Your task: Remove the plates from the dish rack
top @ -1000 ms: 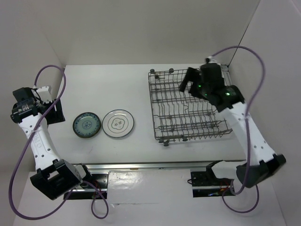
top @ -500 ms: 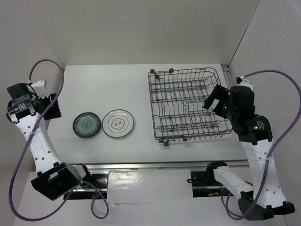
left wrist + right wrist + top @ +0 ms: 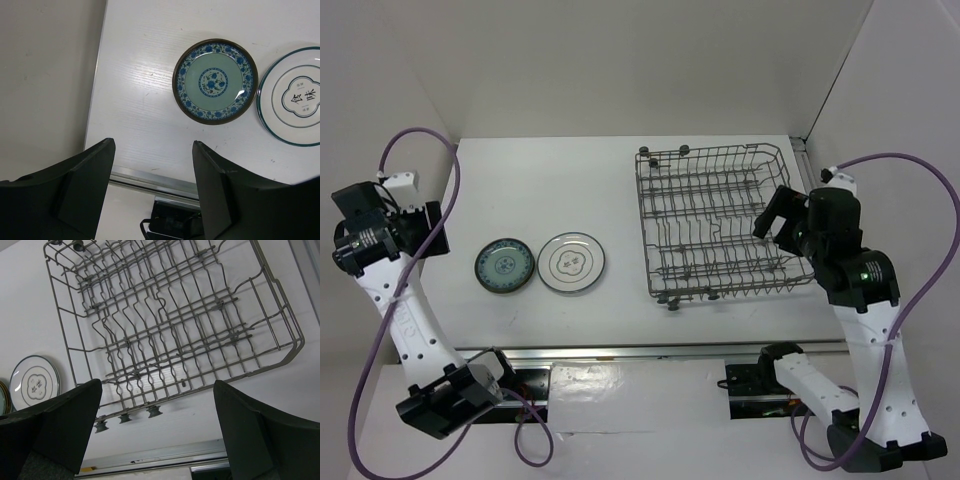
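Note:
The grey wire dish rack [image 3: 720, 222] stands on the right of the table and holds no plates; it also shows in the right wrist view [image 3: 175, 320]. A teal-blue patterned plate [image 3: 505, 266] and a white plate with a grey centre design [image 3: 572, 263] lie flat side by side left of centre. Both show in the left wrist view, the teal plate [image 3: 215, 81] and the white plate [image 3: 297, 97]. My left gripper [image 3: 425, 230] is open and empty, raised over the table's left edge. My right gripper [image 3: 778, 212] is open and empty, raised at the rack's right side.
White walls close in the table at the back and both sides. A metal rail [image 3: 670, 350] runs along the near edge. Purple cables loop from both arms. The white plate also shows at the left edge of the right wrist view [image 3: 34, 381].
My right arm has swung from over the rack's far right corner back to the rack's right side. My left gripper has drifted slightly toward the left edge. The plates have not moved.

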`<move>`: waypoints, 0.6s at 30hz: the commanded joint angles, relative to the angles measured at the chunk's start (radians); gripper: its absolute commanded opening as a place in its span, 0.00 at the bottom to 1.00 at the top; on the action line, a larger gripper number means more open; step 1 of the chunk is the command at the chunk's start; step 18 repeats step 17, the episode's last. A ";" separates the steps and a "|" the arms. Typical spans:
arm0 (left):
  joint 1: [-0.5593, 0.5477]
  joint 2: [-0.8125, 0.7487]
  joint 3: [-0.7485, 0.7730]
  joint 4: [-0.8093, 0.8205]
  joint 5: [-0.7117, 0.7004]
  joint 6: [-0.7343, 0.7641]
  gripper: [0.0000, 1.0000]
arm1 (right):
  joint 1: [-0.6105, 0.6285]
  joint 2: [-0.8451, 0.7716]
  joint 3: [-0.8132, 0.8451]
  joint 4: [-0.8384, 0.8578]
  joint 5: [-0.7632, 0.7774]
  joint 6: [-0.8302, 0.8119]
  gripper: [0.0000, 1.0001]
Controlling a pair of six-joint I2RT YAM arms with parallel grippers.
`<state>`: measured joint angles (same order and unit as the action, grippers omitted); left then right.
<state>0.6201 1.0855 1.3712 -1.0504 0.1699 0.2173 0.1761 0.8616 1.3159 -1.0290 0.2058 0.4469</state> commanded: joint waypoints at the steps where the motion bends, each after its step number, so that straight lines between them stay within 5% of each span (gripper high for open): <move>1: -0.002 -0.042 0.019 -0.003 0.005 0.039 0.76 | -0.003 -0.019 0.000 -0.045 0.009 -0.016 1.00; 18: -0.002 -0.124 -0.070 -0.054 0.065 0.100 0.76 | -0.003 -0.081 0.019 -0.129 0.027 0.010 1.00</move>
